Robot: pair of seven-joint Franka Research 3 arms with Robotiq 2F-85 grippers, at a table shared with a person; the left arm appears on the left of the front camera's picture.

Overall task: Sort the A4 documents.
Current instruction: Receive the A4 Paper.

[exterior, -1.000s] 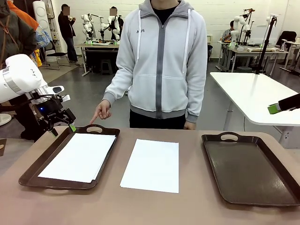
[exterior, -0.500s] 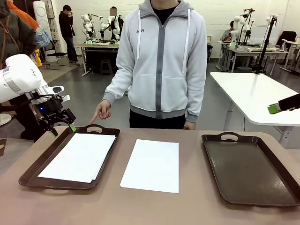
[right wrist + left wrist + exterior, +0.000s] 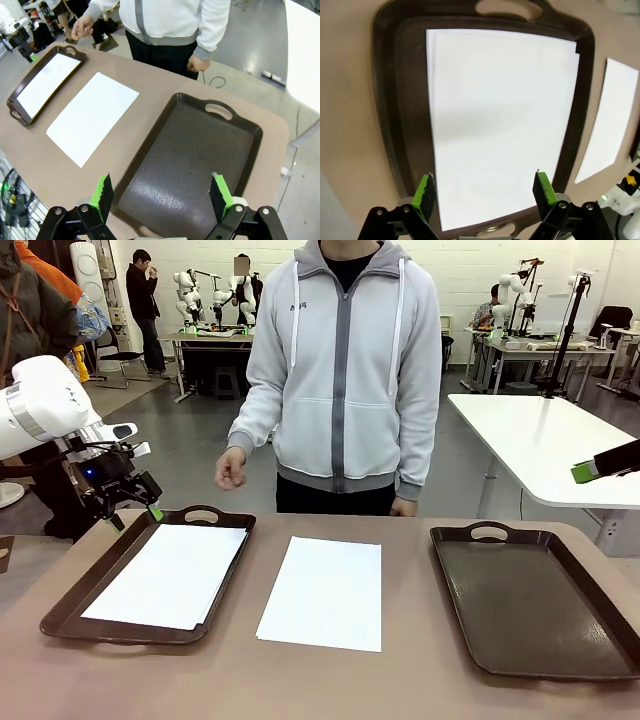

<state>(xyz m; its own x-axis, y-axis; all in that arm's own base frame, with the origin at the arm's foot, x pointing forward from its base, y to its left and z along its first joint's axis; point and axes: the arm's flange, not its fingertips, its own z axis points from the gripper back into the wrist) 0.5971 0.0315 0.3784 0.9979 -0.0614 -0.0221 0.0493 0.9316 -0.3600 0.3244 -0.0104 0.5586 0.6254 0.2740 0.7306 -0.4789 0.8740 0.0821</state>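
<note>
The left gripper (image 3: pixel 137 512) hangs over the far left corner of the left tray (image 3: pixel 70 605), jaws wide apart and gripping nothing. In its wrist view one green fingertip (image 3: pixel 426 189) sits at the edge of the stack of A4 documents (image 3: pixel 500 125), which lies flat inside that tray with the top sheets slightly offset. A single A4 document (image 3: pixel 324 591) lies on the brown table (image 3: pixel 410 685) between the two trays, just right of the left one and touching neither.

The right tray (image 3: pixel 530 610) sits at the right, its dark floor bare. The right gripper (image 3: pixel 161 192) hovers high above its near end, jaws spread, holding nothing.

A person in a grey hoodie stands at the far edge. Their curled hand (image 3: pixel 231 472) is raised above the left tray's far handle, near the left gripper. Their other hand (image 3: pixel 404 507) hangs at the table's far edge. A white table (image 3: pixel 545 440) stands behind on the right.
</note>
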